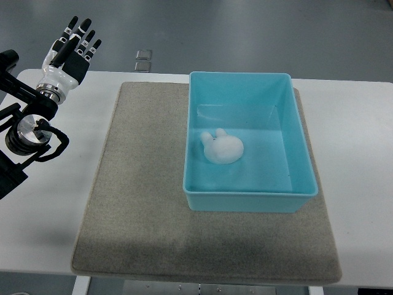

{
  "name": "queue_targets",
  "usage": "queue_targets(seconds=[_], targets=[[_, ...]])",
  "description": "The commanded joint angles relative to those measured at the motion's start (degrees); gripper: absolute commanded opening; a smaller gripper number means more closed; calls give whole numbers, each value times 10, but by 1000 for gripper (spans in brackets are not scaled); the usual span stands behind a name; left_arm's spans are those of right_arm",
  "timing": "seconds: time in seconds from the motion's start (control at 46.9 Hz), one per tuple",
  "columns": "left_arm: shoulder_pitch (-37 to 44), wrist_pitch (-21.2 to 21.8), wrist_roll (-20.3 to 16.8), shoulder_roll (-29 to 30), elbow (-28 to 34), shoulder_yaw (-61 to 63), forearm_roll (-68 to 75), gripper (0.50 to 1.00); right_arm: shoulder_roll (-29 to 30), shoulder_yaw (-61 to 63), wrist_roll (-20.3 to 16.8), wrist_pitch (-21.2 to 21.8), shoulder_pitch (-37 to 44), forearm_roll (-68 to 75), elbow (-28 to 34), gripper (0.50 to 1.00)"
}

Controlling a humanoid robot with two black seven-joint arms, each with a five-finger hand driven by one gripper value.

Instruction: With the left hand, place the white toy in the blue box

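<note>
We are seeing the white toy (221, 148) lying inside the blue box (249, 201), on its floor, a little toward 9 o'clock from the middle of the box. The toy is looking soft and rounded, like a small rabbit: 1 plump body and 2 short ears that are pointing toward 10 o'clock. Its surface is plain white and is showing no clear markings that we can make out. It is lying close to the box wall at 9 o'clock, but we cannot tell whether it is touching that wall.

The box is a rectangular tub in light blue, open at the top, with smooth walls. It is sitting on a grey mat (141, 203), and the mat is lying on a white table (55, 215). The box is taking the 3 o'clock half of the mat.

The left hand (72, 49) is showing at about 10 o'clock in the picture, well apart from the box and above the table's far corner. Its fingers (80, 31) are black, stretched out and slightly spread, and it is holding nothing. The palm part is white and the arm behind it is dark.
</note>
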Motion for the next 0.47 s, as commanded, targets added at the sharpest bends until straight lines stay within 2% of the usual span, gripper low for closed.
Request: queue_targets(seconds=[0.0, 0.448], targets=[[0, 0, 0, 1, -2, -1, 0, 1000, 0, 1, -1, 2, 0, 0, 2, 936], [11, -8, 1, 2, -1, -1, 4, 1000, 0, -1, -3, 3, -8, -4, 4, 936]])
